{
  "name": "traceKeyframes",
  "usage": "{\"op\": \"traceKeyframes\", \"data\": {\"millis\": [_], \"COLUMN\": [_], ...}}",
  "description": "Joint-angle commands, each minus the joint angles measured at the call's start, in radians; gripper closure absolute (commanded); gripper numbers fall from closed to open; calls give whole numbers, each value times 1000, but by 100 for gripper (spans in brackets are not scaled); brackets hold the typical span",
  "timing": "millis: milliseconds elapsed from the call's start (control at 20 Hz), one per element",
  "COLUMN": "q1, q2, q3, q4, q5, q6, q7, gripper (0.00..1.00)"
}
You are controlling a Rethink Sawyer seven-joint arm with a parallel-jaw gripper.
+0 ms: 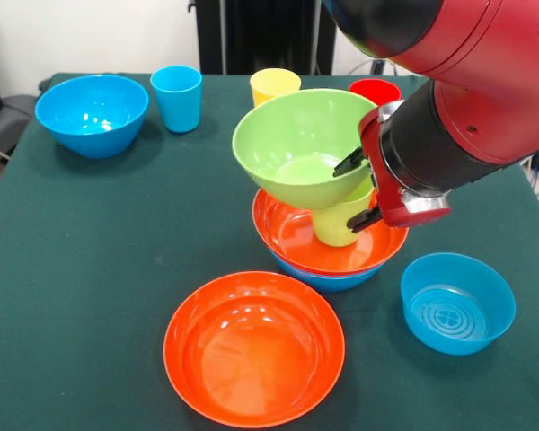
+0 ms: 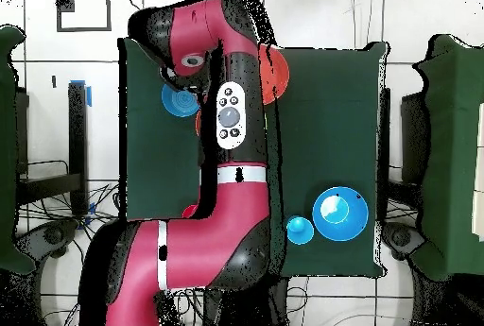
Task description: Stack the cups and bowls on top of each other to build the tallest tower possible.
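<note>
The tower stands mid-table: a blue bowl [image 1: 328, 277] at the bottom, an orange bowl [image 1: 292, 235] in it, a lime green cup [image 1: 335, 226] upside down in that, and a lime green bowl [image 1: 292, 144] on top, tilted with its mouth toward the camera. My gripper [image 1: 358, 191] is open at the green bowl's right side. One finger [image 1: 349, 163] is inside the bowl and the other is outside, below the rim beside the cup. In the overhead view the arm hides the tower and the gripper.
A second orange bowl [image 1: 254, 347] [image 2: 276, 75] lies in front of the tower, and a small blue bowl [image 1: 457, 303] [image 2: 178, 100] to its right. At the back stand a deep blue bowl [image 1: 92, 114] [image 2: 340, 213], a blue cup [image 1: 176, 99] [image 2: 300, 230], a yellow cup [image 1: 275, 87] and a red cup [image 1: 375, 91].
</note>
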Motion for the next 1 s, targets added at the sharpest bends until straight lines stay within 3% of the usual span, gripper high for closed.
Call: {"op": "traceKeyframes", "data": {"millis": [50, 800, 1000], "q1": [15, 28, 51], "q2": [30, 52, 59], "q3": [30, 5, -45], "q4": [43, 4, -18], "q5": [22, 59, 26], "q6": [-30, 0, 24], "q7": [155, 174, 183], "gripper": [0, 0, 0]}}
